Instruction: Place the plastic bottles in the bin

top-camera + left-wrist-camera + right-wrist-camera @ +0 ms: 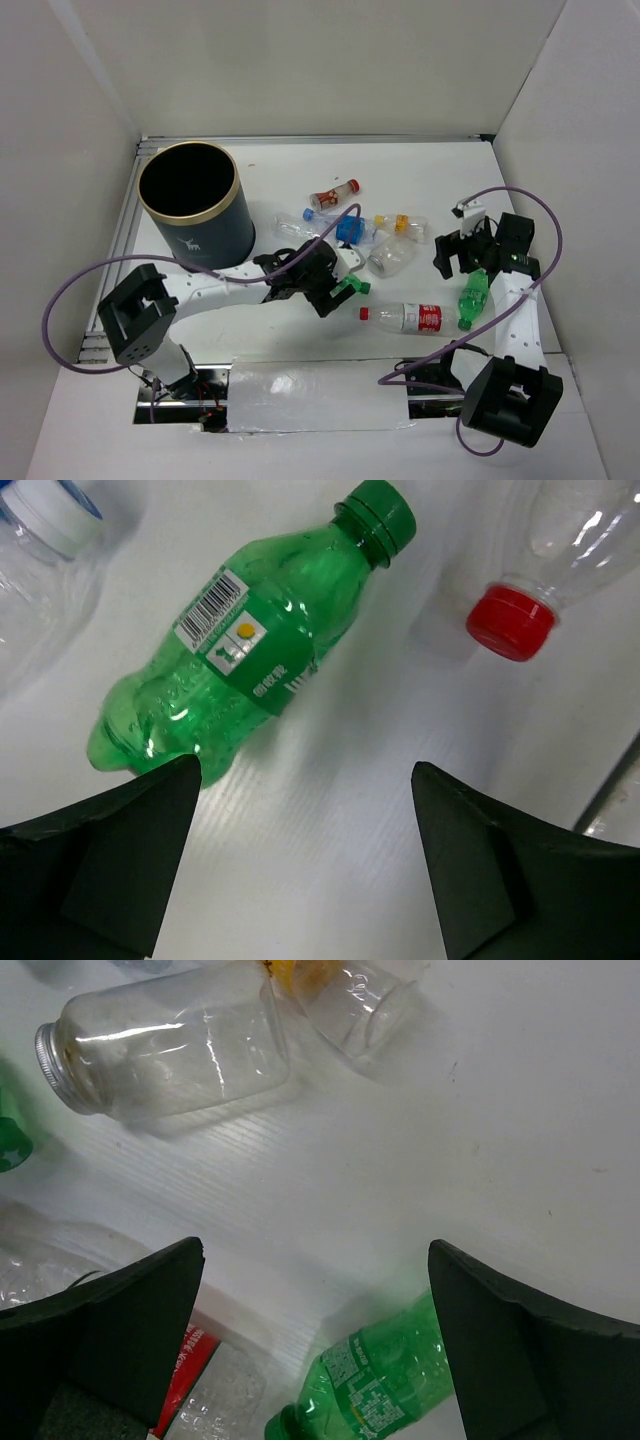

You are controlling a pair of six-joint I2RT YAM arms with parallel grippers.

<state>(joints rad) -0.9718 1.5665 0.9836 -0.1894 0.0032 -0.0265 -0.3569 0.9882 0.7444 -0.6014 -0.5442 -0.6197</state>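
The navy bin (212, 232) with a gold rim stands at the back left. My left gripper (338, 287) is open and empty, just above a small green bottle (353, 286). In the left wrist view that green bottle (240, 660) lies ahead of the gripper (305, 780), touching neither finger. My right gripper (462, 262) is open and empty above a second green bottle (473, 297), which lies low between the fingers in the right wrist view (385, 1385). A clear bottle with a red label and cap (410, 317) lies between the two arms.
More bottles lie mid-table: a red-labelled one (335, 194), a clear one with a white cap (298, 224), a blue-labelled one (352, 230), a yellow-labelled one (405, 224) and a clear jar (390, 255). White walls enclose the table. Purple cables loop from both arms.
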